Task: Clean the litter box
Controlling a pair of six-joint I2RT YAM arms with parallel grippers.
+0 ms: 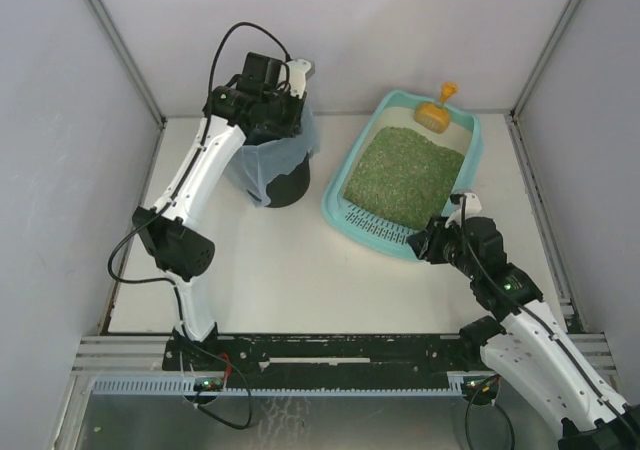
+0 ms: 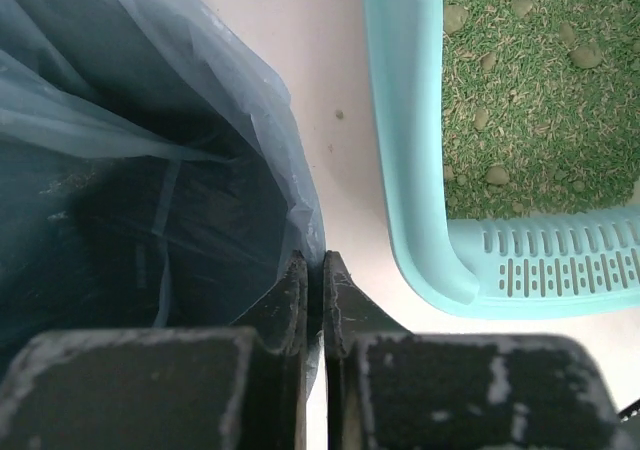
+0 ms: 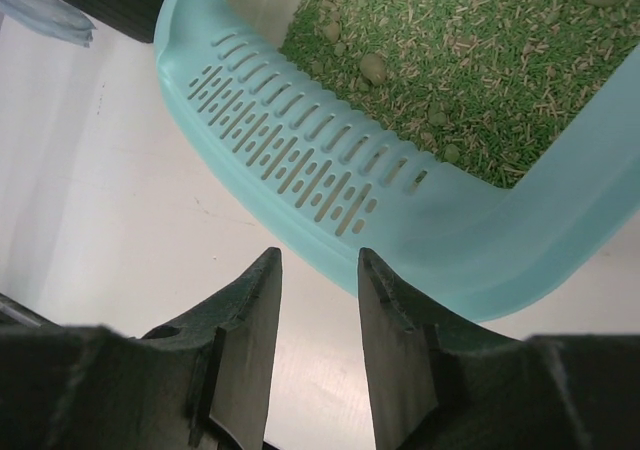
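The litter box [image 1: 378, 227] sat on the white surface [image 1: 290, 270], turned at an angle, its slotted grille [image 1: 385, 232] at the end nearer the arms. Green litter [image 1: 405, 175] filled most of it but left a bare strip at the end opposite the grille. An orange scoop [image 1: 437, 113] lay in that strip, its handle sticking out over the rim of the litter box. Small rounded clumps [image 3: 373, 67] showed among the litter near the grille.

A round black bin [image 1: 285, 185] lined with a blue bag [image 1: 255, 160] stood just beside the litter box, apart from it, on the left arm's side.

The left gripper [image 2: 313, 290] hung over the bin's rim on the side facing the litter box. It was clenched, its fingers pressed together with only a thin slit between them. The bag's edge met the fingertips [image 2: 296, 270], and I could not tell whether any film was pinched there.

The right gripper [image 3: 318, 270] was well above the surface just short of the grille end of the litter box, near the corner on the right arm's side. It was released, its fingers [image 3: 250, 320] apart with nothing between them, and it was not touching the rim.
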